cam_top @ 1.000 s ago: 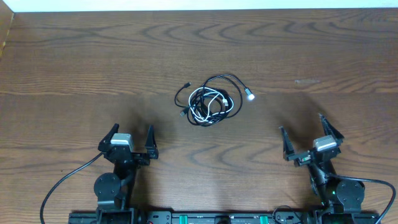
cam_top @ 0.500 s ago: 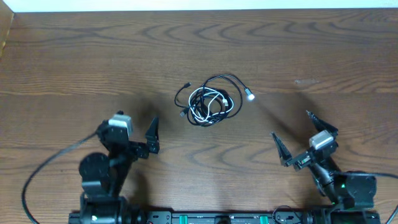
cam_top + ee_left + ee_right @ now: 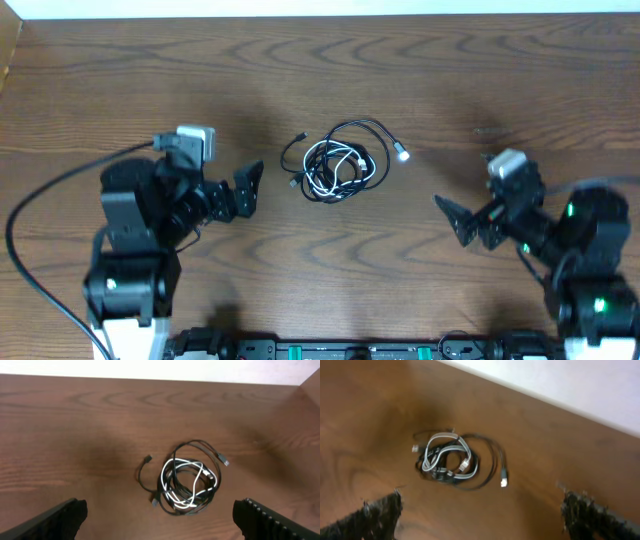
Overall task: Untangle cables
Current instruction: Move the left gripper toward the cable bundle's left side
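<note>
We see the cables (image 3: 340, 165) tangled in 1 coil on the table (image 3: 120, 60), long axis left to right, apart from the left gripper (image 3: 159, 510) and right gripper (image 3: 481, 502), both spread wide and empty.

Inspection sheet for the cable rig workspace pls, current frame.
Surface: dark wood table, no spills seen.
Job's things: black cable and white cable coiled together in one bundle at centre, plug ends sticking out.
Clutter: nothing seen.
Grippers: left tool and right tool both open, empty, either side of the bundle, not touching it.
Cables: thick black arm wire loops off the left arm, away from the bundle.
Surroundings: white strip beyond the far table edge; base rail at the near edge.
</note>
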{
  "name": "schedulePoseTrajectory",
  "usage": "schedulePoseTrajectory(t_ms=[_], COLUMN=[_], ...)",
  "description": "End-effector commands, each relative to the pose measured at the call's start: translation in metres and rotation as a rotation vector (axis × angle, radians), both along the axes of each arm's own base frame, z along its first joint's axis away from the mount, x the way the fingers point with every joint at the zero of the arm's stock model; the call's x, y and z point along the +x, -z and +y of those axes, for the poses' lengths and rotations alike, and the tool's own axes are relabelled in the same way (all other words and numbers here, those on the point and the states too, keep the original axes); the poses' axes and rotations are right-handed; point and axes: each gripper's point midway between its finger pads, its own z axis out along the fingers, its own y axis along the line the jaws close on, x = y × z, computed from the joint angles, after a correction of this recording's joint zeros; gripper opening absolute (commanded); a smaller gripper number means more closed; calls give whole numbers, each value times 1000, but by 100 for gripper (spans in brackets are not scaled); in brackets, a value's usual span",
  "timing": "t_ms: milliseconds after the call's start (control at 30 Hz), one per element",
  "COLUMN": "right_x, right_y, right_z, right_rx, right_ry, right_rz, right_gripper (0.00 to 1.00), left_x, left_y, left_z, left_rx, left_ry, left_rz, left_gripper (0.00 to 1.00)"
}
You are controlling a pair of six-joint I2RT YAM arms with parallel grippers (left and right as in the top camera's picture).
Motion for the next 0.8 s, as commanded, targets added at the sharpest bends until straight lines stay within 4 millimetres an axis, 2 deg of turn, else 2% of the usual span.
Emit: schedulePoseTrajectory(t_ms=[0, 133, 200, 367, 767], right_x=[20, 42, 48, 52, 55], right_y=[-11, -8, 2, 10, 10], right_z=[0, 0, 1, 2, 2], right_rx=[-49, -45, -42, 39, 74], right_ry=[-39, -40, -43, 11, 39], right_rz=[39, 114, 152, 248, 275], right_gripper=[99, 99, 99, 99, 99], left_x=[8, 17, 21, 27, 32], left_y=[-20, -10, -3, 4, 7], left_z=[-4, -7, -9, -10, -10], left_rx=[9, 7, 4, -2, -3], left_ry=[33, 58, 74, 79, 79], left_rz=[19, 70, 96, 116, 119], left_gripper=[98, 98, 98, 98, 98])
